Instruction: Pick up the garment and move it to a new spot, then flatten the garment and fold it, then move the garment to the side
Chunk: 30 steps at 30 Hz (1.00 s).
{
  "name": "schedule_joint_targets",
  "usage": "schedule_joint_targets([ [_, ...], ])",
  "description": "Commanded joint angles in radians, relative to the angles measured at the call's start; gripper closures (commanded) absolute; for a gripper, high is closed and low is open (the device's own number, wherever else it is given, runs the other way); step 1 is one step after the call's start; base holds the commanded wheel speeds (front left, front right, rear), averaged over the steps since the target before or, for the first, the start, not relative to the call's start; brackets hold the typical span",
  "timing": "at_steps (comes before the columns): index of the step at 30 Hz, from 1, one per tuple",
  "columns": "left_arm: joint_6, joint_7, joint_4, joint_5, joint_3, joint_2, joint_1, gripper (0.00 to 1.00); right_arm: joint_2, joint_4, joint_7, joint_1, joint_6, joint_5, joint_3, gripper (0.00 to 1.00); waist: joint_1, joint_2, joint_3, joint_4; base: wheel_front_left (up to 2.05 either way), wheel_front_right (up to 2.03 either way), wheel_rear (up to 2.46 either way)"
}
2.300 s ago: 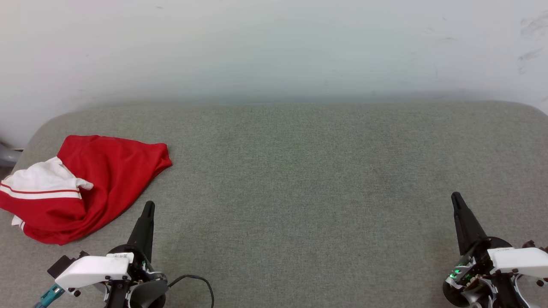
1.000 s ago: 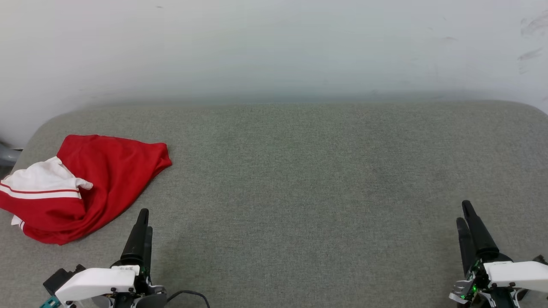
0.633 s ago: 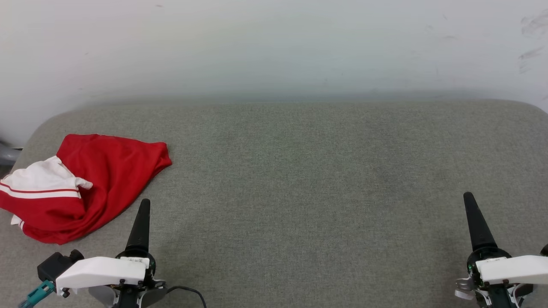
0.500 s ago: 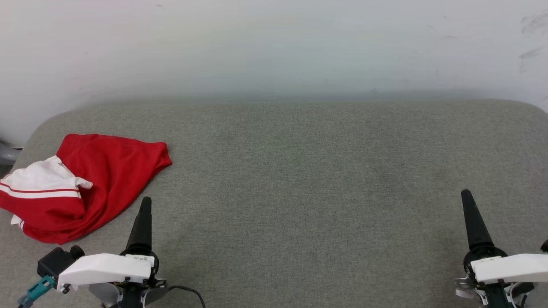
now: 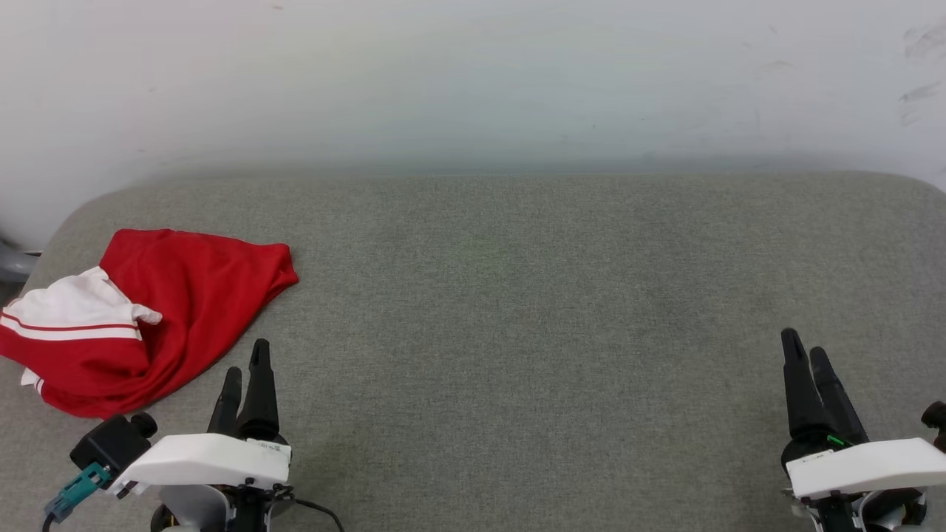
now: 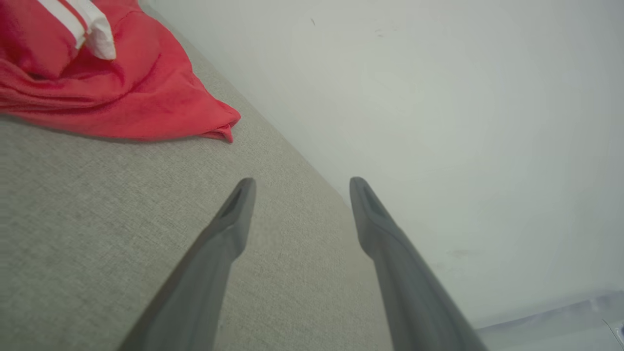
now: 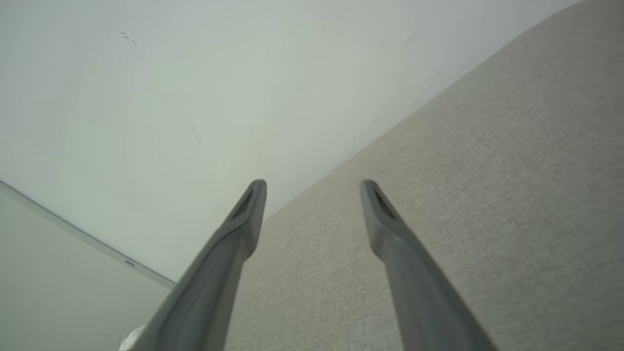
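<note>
Although the shirt lies close to my left gripper, nothing of mine touches it. It sits in a loose, crumpled heap at the left end of the grey cloth surface, near the rounded far corner. It is mostly red, with a white sleeve folded over its left part and a thin red stripe across the white. One red corner points toward the middle of the surface. From my left wrist the shirt takes up the upper left, and that red corner lies flat on the cloth, ahead and to the left of my fingers.

My left gripper is at the lower left of the head view, just beside the near edge of the heap, fingers pointing away from me. Its jaws stand wide apart and hold nothing. The tips do not touch the cloth.

My right gripper is at the lower right, well apart from the shirt, across the bare width of the surface. From its own wrist, my right gripper is also spread wide and empty, with the line where the cloth meets the wall running between the fingers.

The wall is pale, with a few dark scuffs at its upper right. A teal plug on a cable hangs by my left wrist.
</note>
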Motion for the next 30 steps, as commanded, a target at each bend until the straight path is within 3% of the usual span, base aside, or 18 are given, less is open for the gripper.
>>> schedule_joint_targets([
  [1, 0.005, -0.009, -0.017, 0.031, -0.004, 0.002, -0.005, 0.00, -0.001, -0.017, -0.010, -0.007, 0.000, -0.035, 0.001, 0.00, 0.0000, 0.0000, 0.000, 0.000, 0.00, 0.00, 0.00],
  [30, 0.036, -0.094, -0.020, 0.417, -0.068, 0.003, 0.023, 0.00, -0.001, -0.010, -0.095, 0.035, 0.000, -0.417, 0.017, 0.00, 0.0000, 0.0000, -0.005, 0.007, 0.00, 0.00, 0.00],
])
